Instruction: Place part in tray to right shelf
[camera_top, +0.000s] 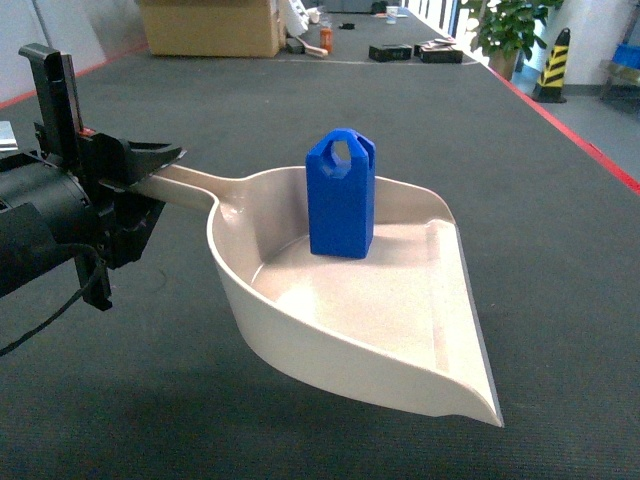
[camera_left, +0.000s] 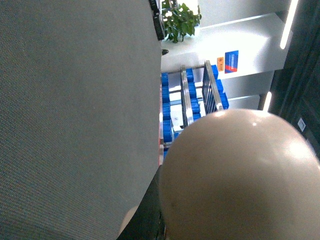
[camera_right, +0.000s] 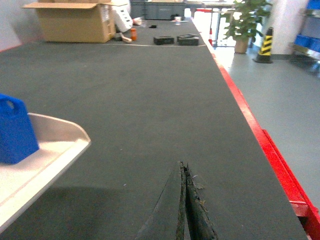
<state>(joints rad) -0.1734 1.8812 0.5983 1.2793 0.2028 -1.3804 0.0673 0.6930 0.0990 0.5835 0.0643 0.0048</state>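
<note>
The beige tray (camera_top: 400, 330) hangs above the dark mat, and my left gripper (camera_top: 150, 165) is shut on its long handle at the left of the head view. The blue part (camera_top: 341, 195) stands upright inside the tray near its back wall; it also shows at the left of the right wrist view, the part (camera_right: 15, 130) on the tray (camera_right: 45, 155). The tray's rounded underside (camera_left: 240, 175) shows at the lower right of the left wrist view. My right gripper (camera_right: 183, 169) is shut on nothing, well over the mat. A steel rack with blue crates (camera_left: 192, 102) shows far off; I cannot tell whether it is the right shelf.
The mat's red edge (camera_top: 590, 150) runs along the right, with grey floor beyond it. At the far end stand a cardboard box (camera_top: 210, 25), black cases (camera_top: 415, 52), a potted plant (camera_top: 510, 30) and a yellow-black cone (camera_top: 553, 65).
</note>
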